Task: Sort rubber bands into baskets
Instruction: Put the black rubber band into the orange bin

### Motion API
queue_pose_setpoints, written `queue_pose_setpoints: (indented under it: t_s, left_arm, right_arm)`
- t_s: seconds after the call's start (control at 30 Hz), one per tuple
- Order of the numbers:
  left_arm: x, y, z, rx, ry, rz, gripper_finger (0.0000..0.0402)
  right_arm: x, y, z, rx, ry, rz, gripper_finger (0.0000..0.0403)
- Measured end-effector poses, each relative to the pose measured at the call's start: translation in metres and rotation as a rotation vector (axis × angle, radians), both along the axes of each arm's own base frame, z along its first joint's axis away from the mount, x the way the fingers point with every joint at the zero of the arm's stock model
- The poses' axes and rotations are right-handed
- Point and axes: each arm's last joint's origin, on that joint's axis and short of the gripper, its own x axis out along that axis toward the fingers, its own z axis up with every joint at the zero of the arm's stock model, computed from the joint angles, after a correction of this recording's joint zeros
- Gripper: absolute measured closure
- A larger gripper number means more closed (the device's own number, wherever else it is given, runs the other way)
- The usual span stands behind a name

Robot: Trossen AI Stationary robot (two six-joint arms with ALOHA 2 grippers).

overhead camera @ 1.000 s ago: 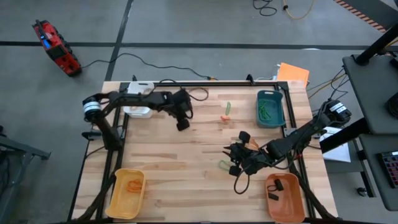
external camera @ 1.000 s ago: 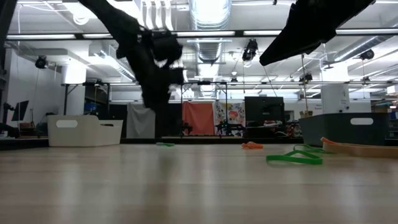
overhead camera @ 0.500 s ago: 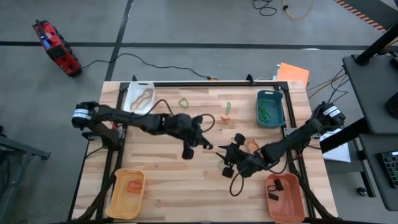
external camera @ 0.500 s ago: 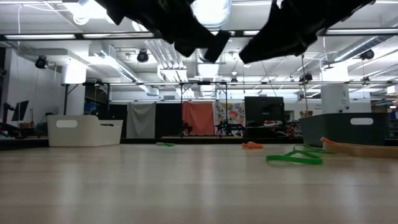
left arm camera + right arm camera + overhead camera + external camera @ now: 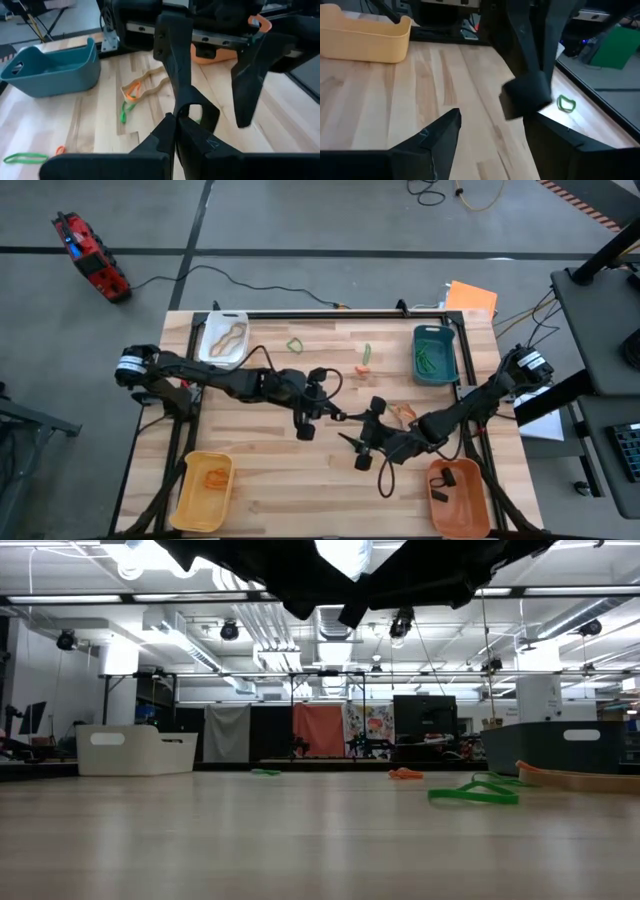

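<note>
My left gripper (image 5: pixel 335 417) hangs shut over the table's middle, with a black band held at its fingertips (image 5: pixel 175 131). My right gripper (image 5: pixel 352 437) faces it from the right, open and holding nothing. In the right wrist view the left gripper's tip (image 5: pixel 525 97) stands just ahead of the gap between the right fingers. Loose rubber bands lie flat on the wood: green ones (image 5: pixel 295 345) (image 5: pixel 366 353), an orange one (image 5: pixel 362 370), and a tan and orange pair (image 5: pixel 403 412). The baskets stand at the corners: white (image 5: pixel 212 330), teal (image 5: pixel 418 355), yellow (image 5: pixel 190 505), orange (image 5: pixel 470 515).
The white basket holds tan bands, the teal one green bands, the yellow one orange bands and the orange one black bands. A black frame rail (image 5: pixel 330 313) runs along the table's far edge. The near middle of the table (image 5: pixel 320 500) is bare wood.
My left gripper has swung from over the wood to the right of the white basket toward the table's middle, rising and tipping toward level, and has stayed shut. My right gripper has moved a little toward the left and has opened. The white basket and a green band show again.
</note>
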Motion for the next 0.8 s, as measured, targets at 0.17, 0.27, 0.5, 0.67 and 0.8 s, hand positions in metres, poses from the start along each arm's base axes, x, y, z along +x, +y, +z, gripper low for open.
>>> queue_pose_setpoints:
  t_s: [0.17, 0.27, 0.5, 0.67, 0.8]
  left_arm:
    - [0.0022, -0.0008, 0.0049, -0.009, -0.056, 0.000, 0.0402]
    - [0.0023, -0.0010, 0.0054, -0.009, -0.061, 0.000, 0.0402]
    - [0.0024, -0.0010, 0.0054, -0.015, -0.061, 0.001, 0.0402]
    - [0.0022, -0.0013, 0.0052, -0.017, -0.057, -0.001, 0.0402]
    - [0.0021, -0.0021, 0.0051, -0.018, -0.056, -0.003, 0.0402]
  right_arm:
    - [0.0026, -0.0009, 0.0045, -0.024, -0.031, 0.010, 0.0192]
    - [0.0039, -0.0011, 0.0073, -0.041, -0.051, 0.017, 0.0196]
    - [0.0042, -0.0012, 0.0084, -0.050, -0.059, 0.012, 0.0266]
    - [0.0060, -0.0053, 0.0084, -0.044, -0.062, -0.005, 0.0368]
    - [0.0072, -0.0082, 0.0084, -0.037, -0.063, -0.017, 0.0389]
